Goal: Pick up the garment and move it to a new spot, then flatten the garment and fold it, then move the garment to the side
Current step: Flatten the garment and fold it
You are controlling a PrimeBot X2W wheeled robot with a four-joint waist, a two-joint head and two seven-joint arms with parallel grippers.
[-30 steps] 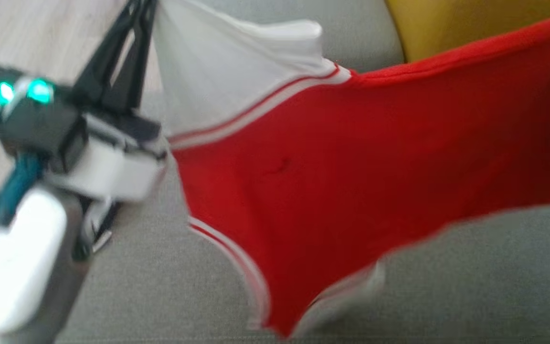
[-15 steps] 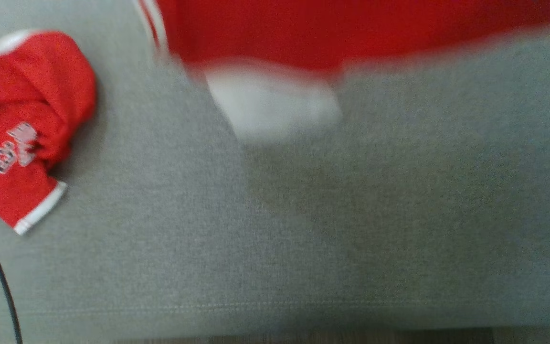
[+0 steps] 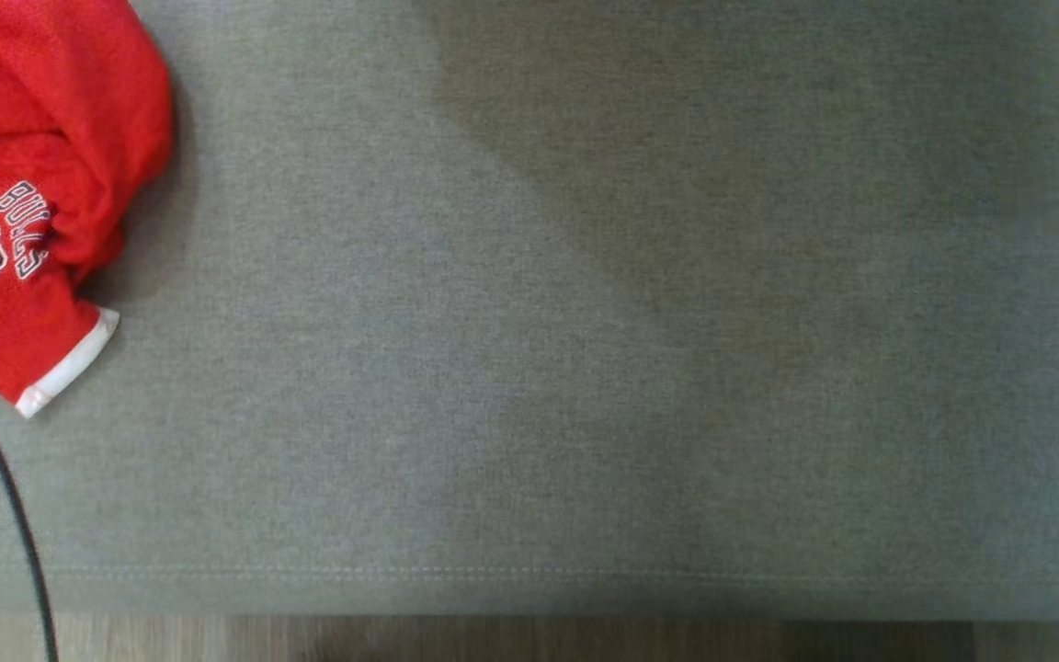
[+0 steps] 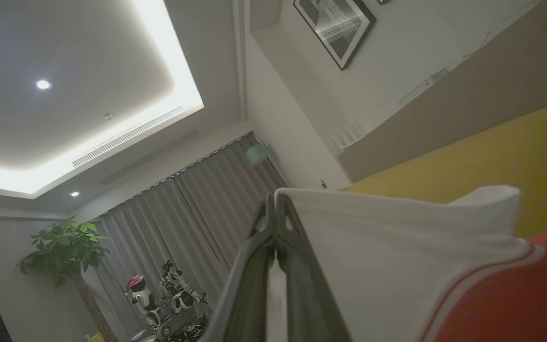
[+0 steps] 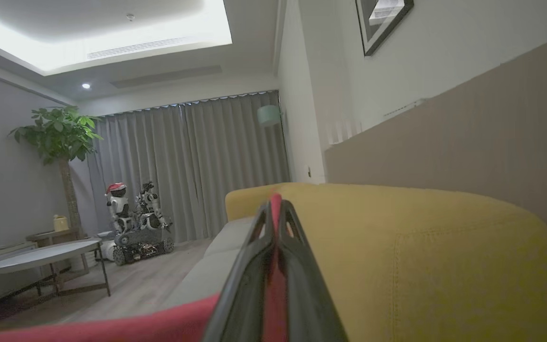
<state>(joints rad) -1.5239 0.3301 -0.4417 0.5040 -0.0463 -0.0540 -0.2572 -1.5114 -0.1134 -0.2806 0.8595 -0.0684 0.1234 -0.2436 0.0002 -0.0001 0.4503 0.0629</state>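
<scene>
The garment is red with a white panel and striped trim. In the left wrist view my left gripper (image 4: 275, 209) is shut on the white panel (image 4: 397, 266), which spreads to the right of the fingers and runs into red cloth (image 4: 515, 304). Over in the right wrist view, my right gripper (image 5: 276, 209) is shut on a red edge of the garment (image 5: 159, 325), with red cloth pinched between the fingers and trailing to the lower left. Both grippers are held up in the air, pointing toward the room and ceiling.
The head view looks down on the grey sofa seat (image 3: 585, 322). A second, crumpled red jersey (image 3: 33, 184) with lettering lies at its left edge beside a black cable (image 3: 5, 487). Wooden floor (image 3: 493, 639) runs along the bottom. A yellow backrest (image 5: 420, 247) shows in the wrist views.
The head camera has tilted down. The held garment and my left arm slid out past the top of the head view, and the crumpled jersey came in at the left.
</scene>
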